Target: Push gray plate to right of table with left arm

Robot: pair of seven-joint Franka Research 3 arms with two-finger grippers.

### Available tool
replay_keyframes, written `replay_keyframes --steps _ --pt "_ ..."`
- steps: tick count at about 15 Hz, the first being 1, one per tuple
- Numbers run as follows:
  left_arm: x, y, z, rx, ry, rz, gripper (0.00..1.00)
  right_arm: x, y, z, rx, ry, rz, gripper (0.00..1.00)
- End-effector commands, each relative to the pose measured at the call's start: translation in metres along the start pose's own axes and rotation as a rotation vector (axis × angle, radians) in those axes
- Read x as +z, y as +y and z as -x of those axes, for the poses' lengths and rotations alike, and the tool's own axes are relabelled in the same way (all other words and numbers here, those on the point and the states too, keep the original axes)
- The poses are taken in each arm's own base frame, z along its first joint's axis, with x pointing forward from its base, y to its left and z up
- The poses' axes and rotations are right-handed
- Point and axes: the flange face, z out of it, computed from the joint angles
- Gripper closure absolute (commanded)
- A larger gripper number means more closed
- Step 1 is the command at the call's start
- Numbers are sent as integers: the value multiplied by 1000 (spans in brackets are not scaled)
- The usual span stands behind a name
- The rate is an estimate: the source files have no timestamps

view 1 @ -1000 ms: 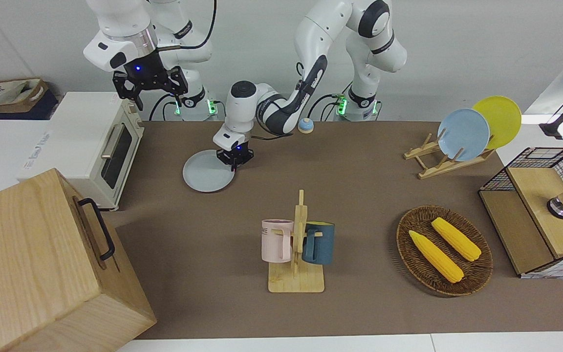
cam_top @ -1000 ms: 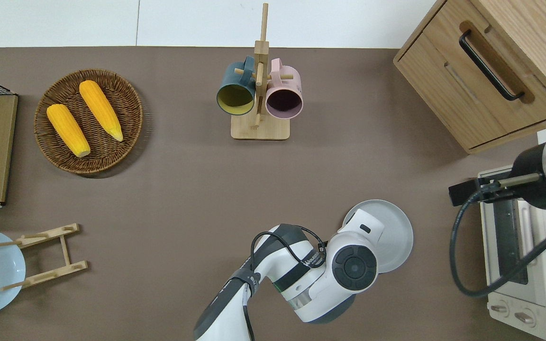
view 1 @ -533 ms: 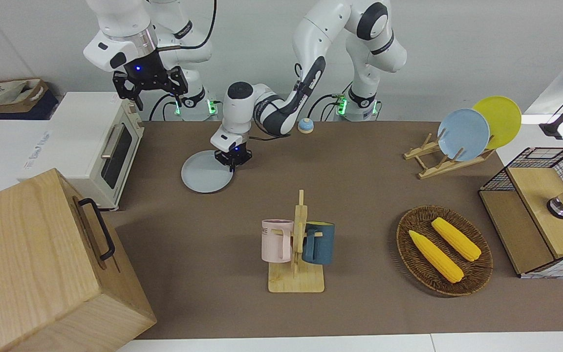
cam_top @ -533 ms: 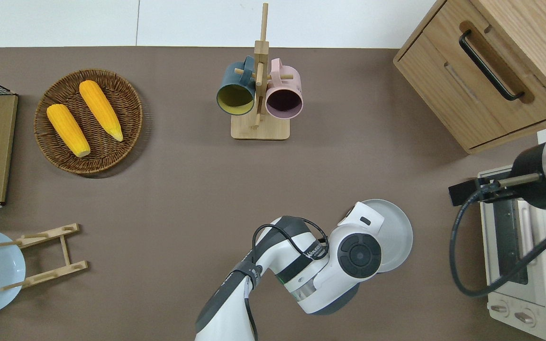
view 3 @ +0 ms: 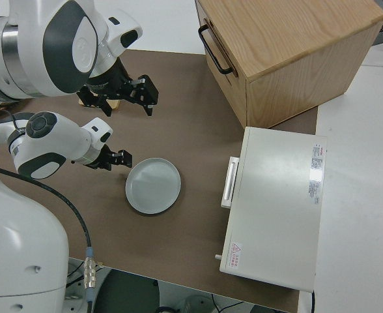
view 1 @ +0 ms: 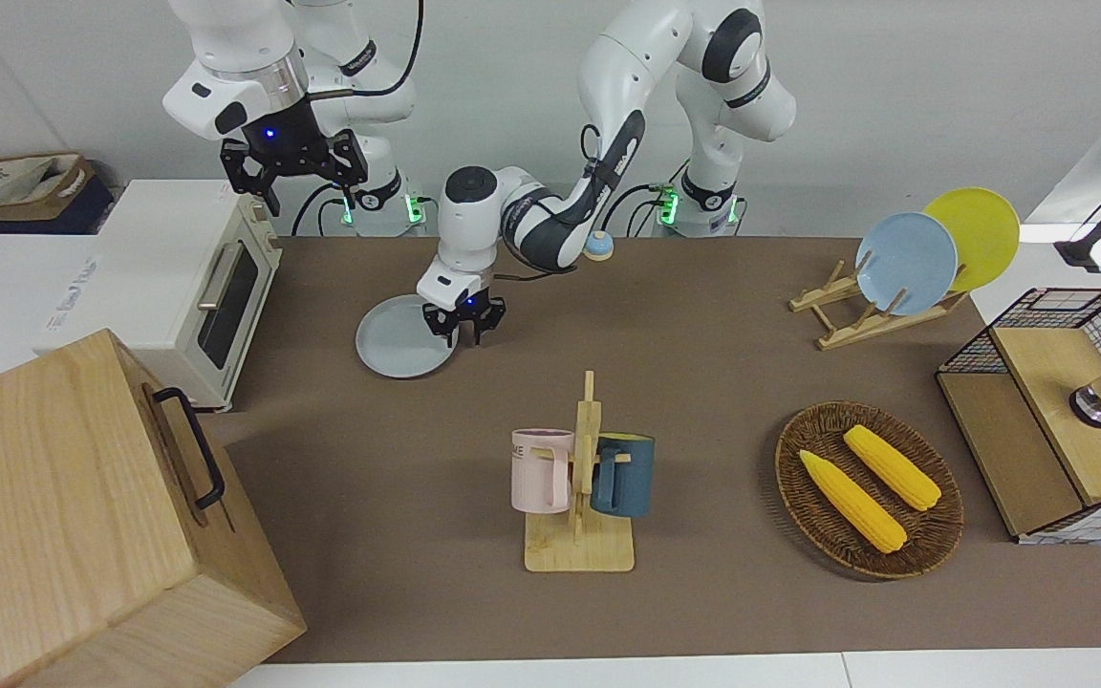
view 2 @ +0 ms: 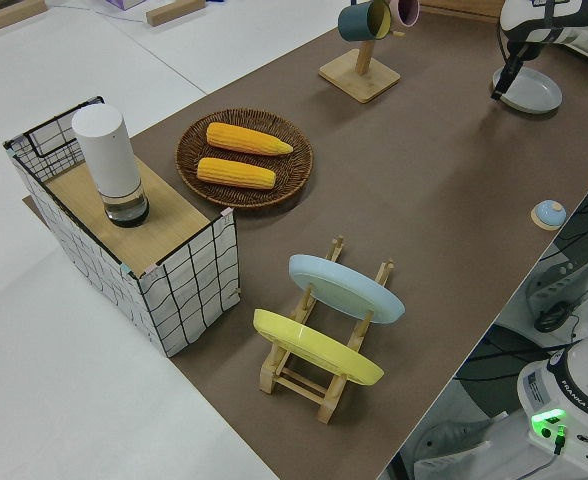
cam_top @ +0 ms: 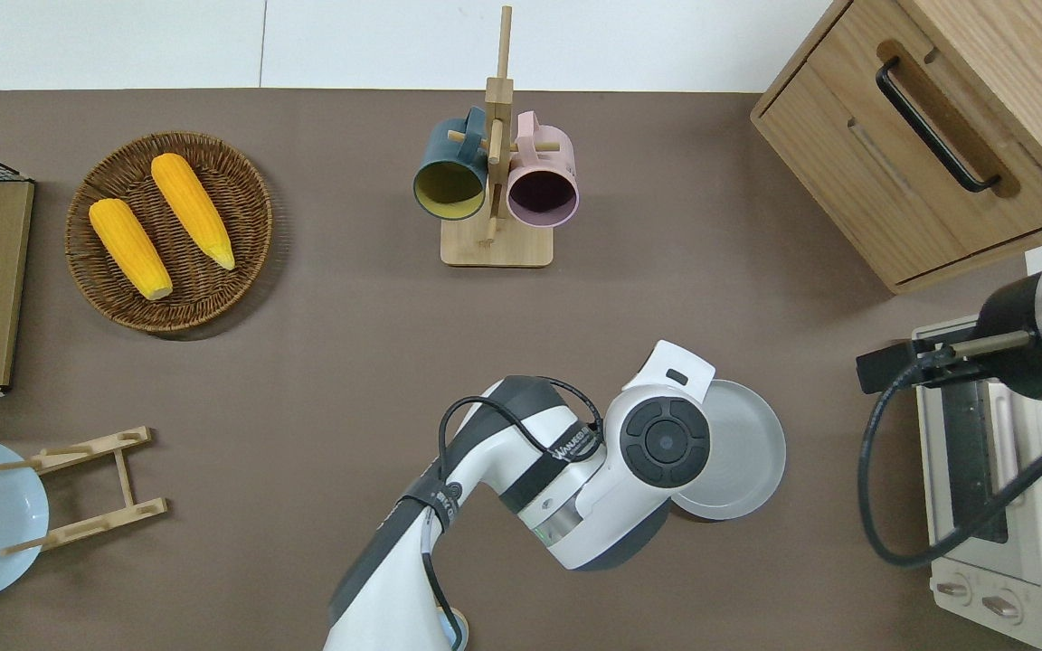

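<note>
Lifted clear of the gray plate [view 1: 401, 336], the left gripper [view 1: 463, 325] is now seen open beside it; the push looks finished.

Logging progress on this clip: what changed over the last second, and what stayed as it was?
The left hand came off the gray plate toward the left arm's end of the table and now sits open just beside the rim. The plate crept slightly toward the toaster oven. The right arm stays parked; the mug rack and corn basket did not move.
</note>
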Motion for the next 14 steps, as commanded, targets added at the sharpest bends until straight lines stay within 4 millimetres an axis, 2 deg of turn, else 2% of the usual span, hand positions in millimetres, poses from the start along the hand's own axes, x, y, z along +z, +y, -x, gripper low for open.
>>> replay_keyframes --steps 1,4,5,8,9,12,14 --pt "-34 -24 -27 -51 4 -46 9 -4 3 3 8 -5 -4 17" --pt "-65 -65 -68 -2 -23 -104 9 -4 3 3 8 -5 -4 17" --pt "-81 -80 -82 -6 -27 -111 7 -4 3 3 8 -5 -4 17" --pt "-147 -133 -122 -33 -17 -123 5 -4 3 3 8 -6 -4 17" --pt "-173 -161 -138 -27 -41 -120 5 -4 3 3 7 -5 -4 17" --pt "-224 -221 -166 11 -92 -135 5 -4 3 3 8 -6 -4 17" --pt "-250 -254 -172 36 -115 -151 5 -4 3 3 8 -5 -4 17"
